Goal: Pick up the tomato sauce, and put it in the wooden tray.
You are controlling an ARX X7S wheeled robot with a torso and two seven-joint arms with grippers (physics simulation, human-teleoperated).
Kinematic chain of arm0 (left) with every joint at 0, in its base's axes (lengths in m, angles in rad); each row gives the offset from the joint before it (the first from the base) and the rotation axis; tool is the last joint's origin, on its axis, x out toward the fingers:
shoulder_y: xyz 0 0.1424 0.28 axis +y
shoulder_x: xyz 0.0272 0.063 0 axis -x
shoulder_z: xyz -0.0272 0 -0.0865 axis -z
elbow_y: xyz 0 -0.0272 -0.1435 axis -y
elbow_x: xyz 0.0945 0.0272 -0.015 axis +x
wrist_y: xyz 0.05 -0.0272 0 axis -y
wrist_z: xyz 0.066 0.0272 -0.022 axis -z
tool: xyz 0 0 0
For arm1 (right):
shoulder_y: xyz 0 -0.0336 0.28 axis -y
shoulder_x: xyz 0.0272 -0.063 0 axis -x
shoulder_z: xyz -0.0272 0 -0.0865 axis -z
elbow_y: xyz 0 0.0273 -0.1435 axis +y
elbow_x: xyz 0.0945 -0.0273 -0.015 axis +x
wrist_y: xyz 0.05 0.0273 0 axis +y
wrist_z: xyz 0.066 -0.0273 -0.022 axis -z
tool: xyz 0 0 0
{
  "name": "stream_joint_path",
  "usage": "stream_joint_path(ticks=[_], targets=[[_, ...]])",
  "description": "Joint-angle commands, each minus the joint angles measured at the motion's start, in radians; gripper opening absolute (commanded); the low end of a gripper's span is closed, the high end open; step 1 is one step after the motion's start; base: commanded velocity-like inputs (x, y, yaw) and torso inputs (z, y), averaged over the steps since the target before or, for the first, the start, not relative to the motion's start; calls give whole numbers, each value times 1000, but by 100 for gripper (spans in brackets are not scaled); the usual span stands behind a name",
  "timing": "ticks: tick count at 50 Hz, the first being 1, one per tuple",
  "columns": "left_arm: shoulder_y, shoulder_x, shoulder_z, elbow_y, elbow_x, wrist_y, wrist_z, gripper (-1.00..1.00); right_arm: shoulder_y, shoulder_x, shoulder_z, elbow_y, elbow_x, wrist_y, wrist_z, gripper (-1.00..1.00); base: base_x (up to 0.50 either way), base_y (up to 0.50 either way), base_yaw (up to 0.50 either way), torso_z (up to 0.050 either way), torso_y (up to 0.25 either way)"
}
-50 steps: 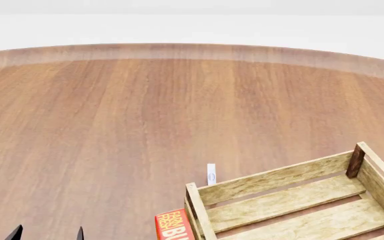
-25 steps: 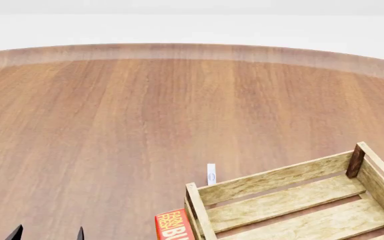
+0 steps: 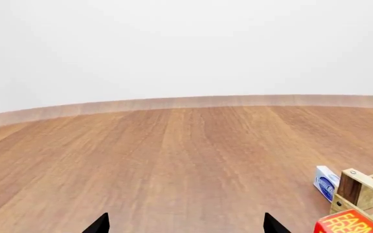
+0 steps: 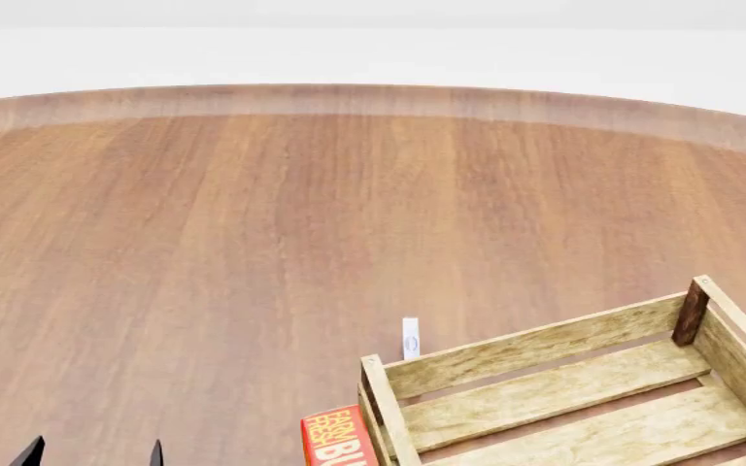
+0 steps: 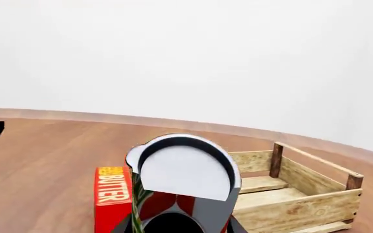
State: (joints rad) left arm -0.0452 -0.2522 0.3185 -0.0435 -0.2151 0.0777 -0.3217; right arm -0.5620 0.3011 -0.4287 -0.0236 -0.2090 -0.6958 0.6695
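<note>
The tomato sauce can [image 5: 183, 182] fills the middle of the right wrist view, very close to that camera, its silver-white top turned toward the lens and a strip of red and green label showing below. It sits right at the right gripper [image 5: 181, 224], of which only dark bits show at the lower edge around the can's base; it looks clamped on the can, though the fingers themselves are mostly hidden. The can does not show in the head view.

The wooden tray [image 4: 567, 388] stands at the near right of the round wooden table [image 4: 283, 223], made of pale slats with a darker corner post at its far right. In the right wrist view the tray [image 5: 303, 187] lies beyond the can and to its right. A red butter box [image 4: 337, 439] stands just beside the tray's near left corner, upright on the table, and shows in the right wrist view [image 5: 113, 196] left of the can. A small blue-and-white packet [image 4: 411, 338] stands on edge just past the tray's far left wall; the left wrist view [image 3: 326, 182] shows it beside the tray's corner post.

The left gripper [image 4: 93, 453] shows only as two black fingertips at the near left edge of the head view, spread well apart over bare table, holding nothing
</note>
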Motion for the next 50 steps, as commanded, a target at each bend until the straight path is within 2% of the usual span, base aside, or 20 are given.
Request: stream_joint_path(ticks=[1, 3, 5, 8, 13, 24, 37, 50], targets=[[0, -3, 4, 1, -3, 1, -4, 100, -101, 34, 26, -170, -173, -55, 71, -100, 0, 0, 0, 0, 0], [0, -4, 5, 1, -3, 1, -5, 100, -101, 41, 29, -198, -152, -40, 62, -100, 0, 0, 0, 0, 0], [0, -4, 6, 2, -3, 0, -6, 100, -78, 69, 8, -257, -28, 38, -5, -100, 0, 0, 0, 0, 0], [-1, -5, 7, -1, -4, 3, -6, 100, -64, 88, 24, -344, 34, 112, -30, -100, 0, 0, 0, 0, 0], [1, -7, 9, 3, -5, 2, -8, 100, -47, 97, 52, -449, 71, 203, -40, -100, 0, 0, 0, 0, 0], [3, -9, 14, 8, -5, 0, -14, 100, 76, 80, 94, -521, 146, 442, -67, -100, 0, 0, 0, 0, 0], [-3, -11, 18, -5, -9, 7, -14, 100, 315, 30, 119, -445, 214, 699, -94, -100, 0, 0, 0, 0, 1], [-10, -13, 20, -12, -15, 10, -14, 100, 471, 7, 155, -400, 266, 846, -100, -100, 0, 0, 0, 0, 0]])
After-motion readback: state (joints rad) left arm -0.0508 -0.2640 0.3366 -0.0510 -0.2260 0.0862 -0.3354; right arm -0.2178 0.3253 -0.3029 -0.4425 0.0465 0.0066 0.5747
